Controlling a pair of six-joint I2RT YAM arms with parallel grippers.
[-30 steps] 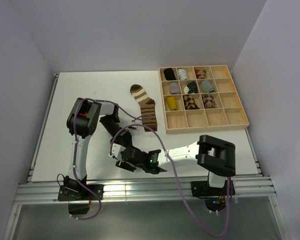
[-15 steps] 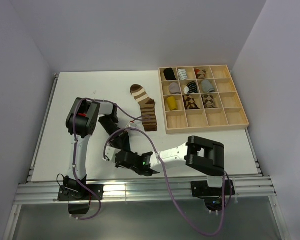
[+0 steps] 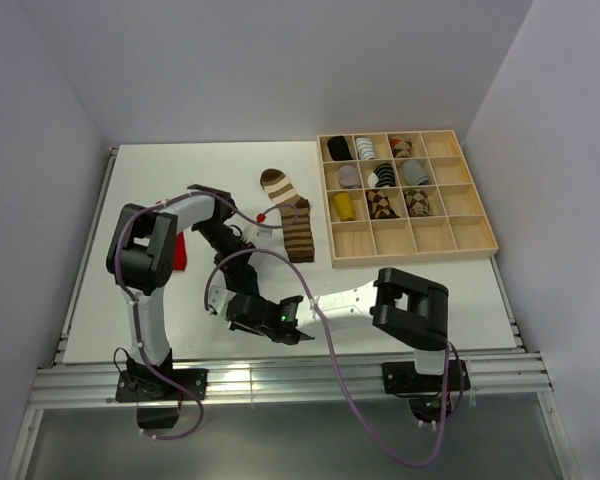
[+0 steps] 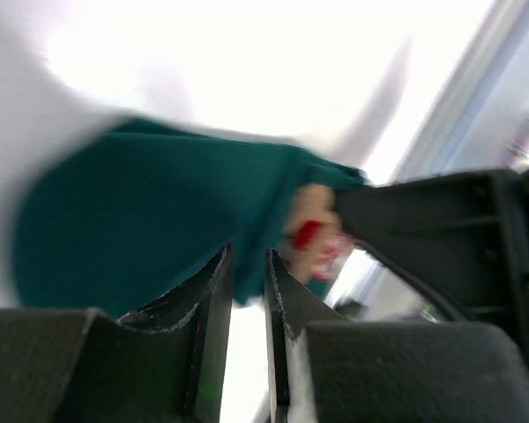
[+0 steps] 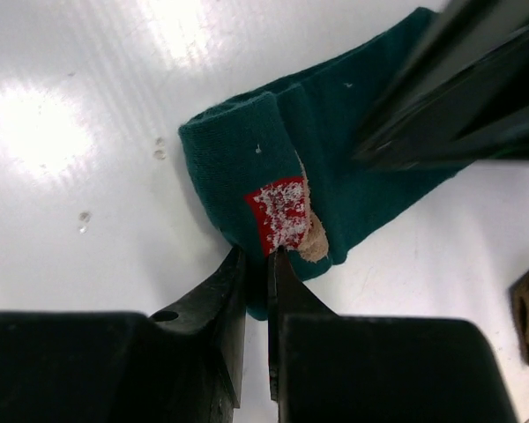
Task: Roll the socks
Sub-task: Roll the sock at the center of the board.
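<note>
Pale walls close in a white table [image 3: 130,180], and a wooden tray [image 3: 480,248] of square compartments sits at its far right, several of them holding rolled sock bundles [image 3: 380,176]. The striped sock [image 3: 292,220] lies flat just beside the tray's left side. The red sock [image 3: 181,252] is well off to the tray's left, partly under the left arm. The teal sock [image 5: 247,159] lies left of the tray and nearer the arm bases, one end folded over, its red-and-white figure [image 5: 280,211] at the fold. The right gripper [image 5: 256,256] is pinched down to a thin slit on that folded edge. The left gripper [image 4: 245,264] hangs over the same sock with its jaws slightly parted. That view is blurred, so I cannot tell whether it touches the cloth.
</note>
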